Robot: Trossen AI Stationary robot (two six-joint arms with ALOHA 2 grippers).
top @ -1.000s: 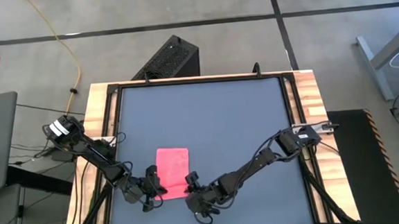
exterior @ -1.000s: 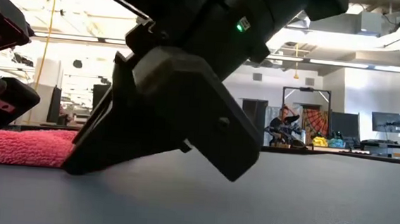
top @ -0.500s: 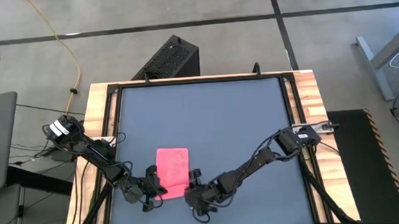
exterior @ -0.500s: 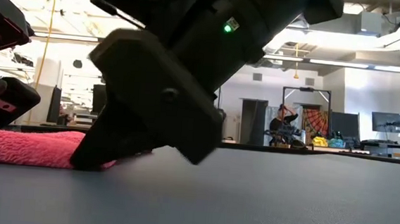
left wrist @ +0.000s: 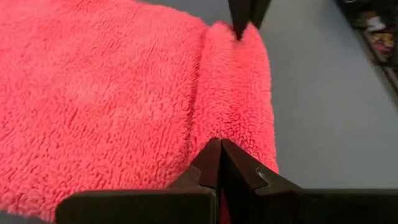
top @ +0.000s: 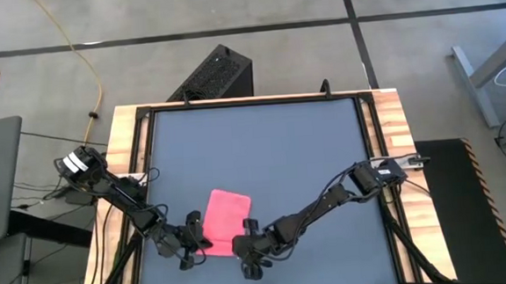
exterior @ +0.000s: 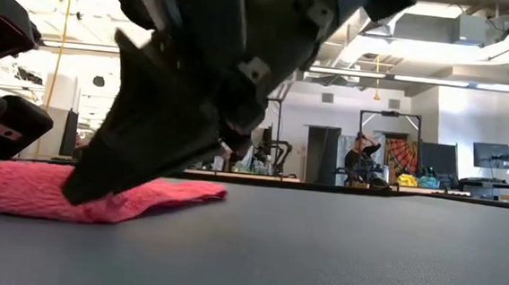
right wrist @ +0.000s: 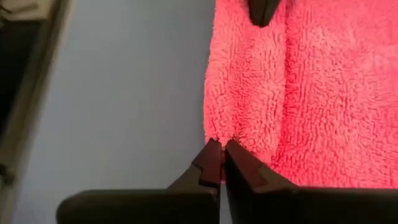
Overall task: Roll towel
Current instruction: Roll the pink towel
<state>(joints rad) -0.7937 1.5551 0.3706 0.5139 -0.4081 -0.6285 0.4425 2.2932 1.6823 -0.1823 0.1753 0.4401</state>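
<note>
The pink towel [top: 228, 216] lies flat on the dark grey table [top: 271, 150] near its front edge, turned a little askew. A raised fold runs along its near edge [left wrist: 236, 93]. My left gripper [top: 203, 243] is shut at the left end of that edge, and it also shows in the left wrist view [left wrist: 219, 148]. My right gripper [top: 245, 234] is shut at the right end, and it also shows in the right wrist view [right wrist: 222, 148]. In the low view the right gripper [exterior: 85, 189] comes down onto the towel [exterior: 17, 193]. My left gripper pinches the towel's folded near edge [left wrist: 239, 146] at its left end, between its two shut fingertips. The fingers slant down from the table's left. The towel lies on the table. My right gripper pinches the towel's near edge at its right corner [right wrist: 217, 134] between its two shut fingertips. The fingers slant down from the table's right and slightly from its far side. The towel lies on the table, and its edge is bunched into a ridge [right wrist: 245, 81] between the two grippers.
The table has black rails and wooden side strips [top: 125, 141]. A black box [top: 218, 74] stands on the floor beyond the far edge. In the low view a person [exterior: 357, 159] shows far off in the room behind.
My right gripper has gone a little toward the table's left and near edge, onto the towel's near right corner. The towel has turned about on the table: its far end has swung toward the right edge, while its near left end stays by my left gripper.
</note>
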